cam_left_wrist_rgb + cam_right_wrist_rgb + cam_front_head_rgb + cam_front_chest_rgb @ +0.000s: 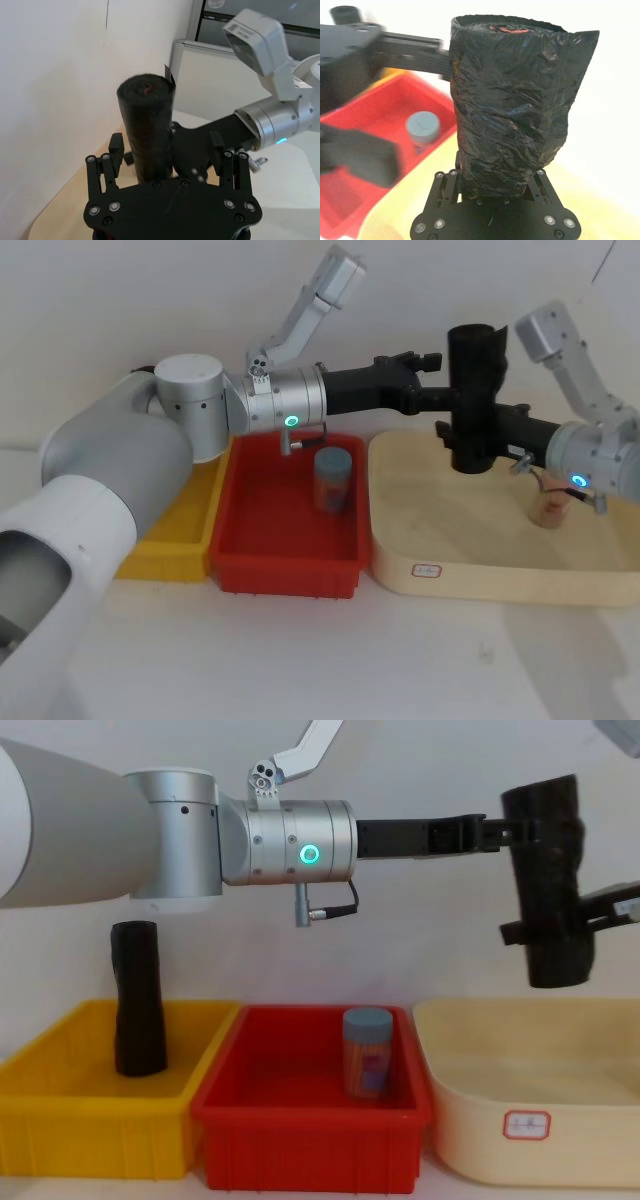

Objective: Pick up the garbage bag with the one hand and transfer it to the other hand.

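The garbage bag [477,370] is a black crinkled roll held upright in the air above the cream tray [470,570]. Its ragged top end shows a small red mark [146,91]. My right gripper [475,430], on the blue-lit wrist, comes in from the right and is shut on the roll's lower part [510,100]. My left gripper [445,380], on the green-lit wrist, reaches across from the left at the roll's upper part [545,850]. Its fingers [117,145] stand wide apart on either side of the roll, open.
A red bin [310,1120] below the left arm holds a grey-capped jar [367,1052]. A yellow bin [90,1120] at the left holds another black roll [138,1000]. A small wooden piece [548,508] stands in the cream tray under the right wrist.
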You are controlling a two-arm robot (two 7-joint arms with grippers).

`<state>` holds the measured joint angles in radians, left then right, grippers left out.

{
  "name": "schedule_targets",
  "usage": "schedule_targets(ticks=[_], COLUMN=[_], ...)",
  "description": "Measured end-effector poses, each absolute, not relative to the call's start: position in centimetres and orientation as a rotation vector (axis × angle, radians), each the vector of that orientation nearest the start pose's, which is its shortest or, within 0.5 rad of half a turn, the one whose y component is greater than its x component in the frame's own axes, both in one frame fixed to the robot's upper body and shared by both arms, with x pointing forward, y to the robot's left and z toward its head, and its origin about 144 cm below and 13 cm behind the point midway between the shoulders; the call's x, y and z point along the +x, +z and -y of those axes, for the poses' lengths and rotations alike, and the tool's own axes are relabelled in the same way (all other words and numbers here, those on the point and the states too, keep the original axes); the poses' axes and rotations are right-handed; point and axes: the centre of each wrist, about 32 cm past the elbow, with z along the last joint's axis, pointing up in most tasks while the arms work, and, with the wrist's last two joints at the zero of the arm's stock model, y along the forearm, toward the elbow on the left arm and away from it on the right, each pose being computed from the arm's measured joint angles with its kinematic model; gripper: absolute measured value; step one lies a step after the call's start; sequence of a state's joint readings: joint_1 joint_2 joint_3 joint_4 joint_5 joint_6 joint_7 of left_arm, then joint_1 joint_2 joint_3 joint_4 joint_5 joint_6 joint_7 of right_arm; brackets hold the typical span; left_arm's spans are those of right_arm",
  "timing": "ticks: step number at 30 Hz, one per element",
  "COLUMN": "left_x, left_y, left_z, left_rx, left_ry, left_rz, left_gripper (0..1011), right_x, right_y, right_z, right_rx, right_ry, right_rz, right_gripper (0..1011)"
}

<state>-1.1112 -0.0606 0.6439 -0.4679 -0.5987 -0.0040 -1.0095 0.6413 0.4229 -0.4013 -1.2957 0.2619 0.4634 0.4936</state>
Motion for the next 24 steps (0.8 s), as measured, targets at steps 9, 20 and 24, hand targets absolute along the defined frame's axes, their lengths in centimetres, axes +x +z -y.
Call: schedule_targets(ticks=[9, 20, 24], left_x=[69.5, 69.5, 69.5], left_y=[129.2, 129.2, 129.2], left_z=[-10.5, -10.5, -10.5], left_rx=[-0.023, -0.023, -0.023], left_ry=[0.232, 0.232, 0.232], left_rz=[-0.079, -0.079, -0.079], left_gripper=[1001, 1002, 1002], right_x=[60.8, 61.4, 61.5], right_y=[128.1, 126.9, 126.6], right_z=[29.9, 32.7, 33.3], right_rx=[-0.411, -0.408, -0.406], right_ry=[-1.047, -1.102, -1.109], right_rz=[-0.098, -0.136, -0.138], right_gripper=[514, 513, 594])
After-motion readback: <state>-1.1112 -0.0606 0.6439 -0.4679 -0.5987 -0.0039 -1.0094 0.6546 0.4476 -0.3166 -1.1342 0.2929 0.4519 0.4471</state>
